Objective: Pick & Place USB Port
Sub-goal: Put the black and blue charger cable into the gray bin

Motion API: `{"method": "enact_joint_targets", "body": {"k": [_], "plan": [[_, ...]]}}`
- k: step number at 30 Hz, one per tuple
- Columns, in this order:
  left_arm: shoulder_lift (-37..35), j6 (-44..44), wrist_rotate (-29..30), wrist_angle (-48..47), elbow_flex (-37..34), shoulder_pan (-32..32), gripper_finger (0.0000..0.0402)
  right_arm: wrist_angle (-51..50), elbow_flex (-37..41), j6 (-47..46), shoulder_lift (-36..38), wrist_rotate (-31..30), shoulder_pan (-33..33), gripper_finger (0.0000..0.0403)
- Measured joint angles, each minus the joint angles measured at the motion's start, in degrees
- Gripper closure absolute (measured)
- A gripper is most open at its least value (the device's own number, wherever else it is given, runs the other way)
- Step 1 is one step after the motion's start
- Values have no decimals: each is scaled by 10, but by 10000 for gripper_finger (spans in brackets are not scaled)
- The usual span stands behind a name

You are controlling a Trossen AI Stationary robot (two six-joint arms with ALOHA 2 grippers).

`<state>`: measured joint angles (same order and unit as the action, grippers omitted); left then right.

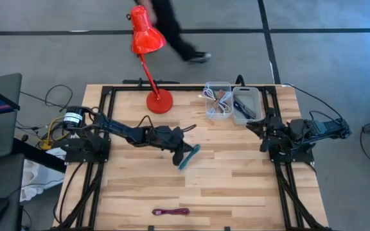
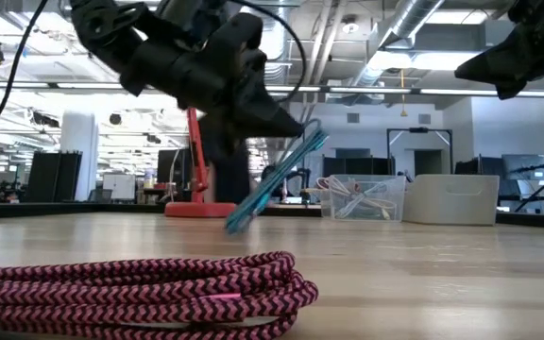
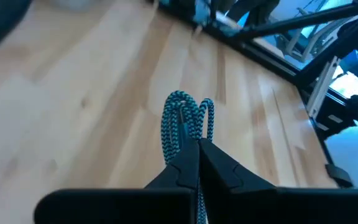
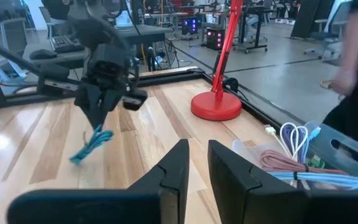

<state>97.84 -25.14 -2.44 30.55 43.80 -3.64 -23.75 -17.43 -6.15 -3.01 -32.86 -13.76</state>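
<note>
Fingers of the left gripper (image 1: 179,154) are pinched together on a teal braided cable (image 1: 189,157), a coiled bundle with a woven, two-tone sheath folded into long narrow loops. It hangs clear of the wooden table (image 1: 236,173) near the middle, its long axis slanted: in the low view the cable (image 2: 277,184) runs from the upper right down to the lower left, the low end not touching the butcher-block planks. Farther out, a pink braided cable (image 1: 171,211) lies coiled flat at the table's near edge, its herringbone weave plain in the low view. A red desk lamp (image 1: 150,61) with a round base stands at the far side, and beside it to the right sit two clear plastic bins (image 1: 232,101) holding more cables. The right gripper (image 4: 195,163) waits at the right side of the table, its dark fingers slightly apart and holding nothing.
</note>
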Motion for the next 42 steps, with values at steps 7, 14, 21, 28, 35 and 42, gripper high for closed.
{"method": "enact_joint_targets", "body": {"k": [7,14,21,28,35,42], "plan": [[0,79,-36,6,38,39,400,-2,0,-43,0,0,0,349],[-28,136,-70,8,68,77,400,9,0,-49,-4,1,0,349],[-75,187,-72,10,79,90,400,68,0,-58,-64,15,0,317],[-100,217,-71,15,79,94,399,190,0,-6,-170,14,1,233],[-101,230,-72,30,79,101,399,363,0,46,-307,18,37,213],[-101,231,-72,35,79,107,397,519,0,52,-445,136,109,260]]}}
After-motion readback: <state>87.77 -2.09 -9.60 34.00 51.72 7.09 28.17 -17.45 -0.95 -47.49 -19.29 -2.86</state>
